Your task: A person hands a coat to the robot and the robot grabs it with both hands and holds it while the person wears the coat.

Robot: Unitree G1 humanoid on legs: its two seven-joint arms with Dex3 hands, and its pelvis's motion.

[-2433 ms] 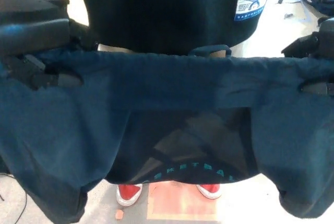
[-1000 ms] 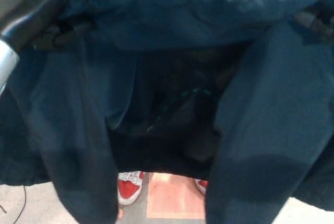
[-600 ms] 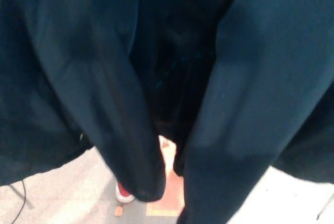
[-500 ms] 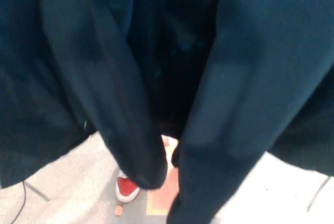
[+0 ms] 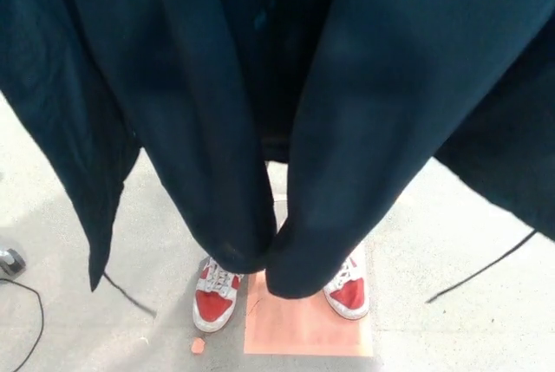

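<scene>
Hands out of view, coat point(image 5: 381, 86) hanging, sleeves down

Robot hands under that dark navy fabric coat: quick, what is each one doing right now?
Left robot hand: not in view.
Right robot hand: not in view.
The dark navy fabric coat fills the head view.

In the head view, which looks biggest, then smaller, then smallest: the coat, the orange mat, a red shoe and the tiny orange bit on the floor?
1. Coat: fills most of the picture, as it hangs closest to the camera.
2. Orange mat, partly hidden.
3. Red shoe.
4. Orange bit.
</scene>
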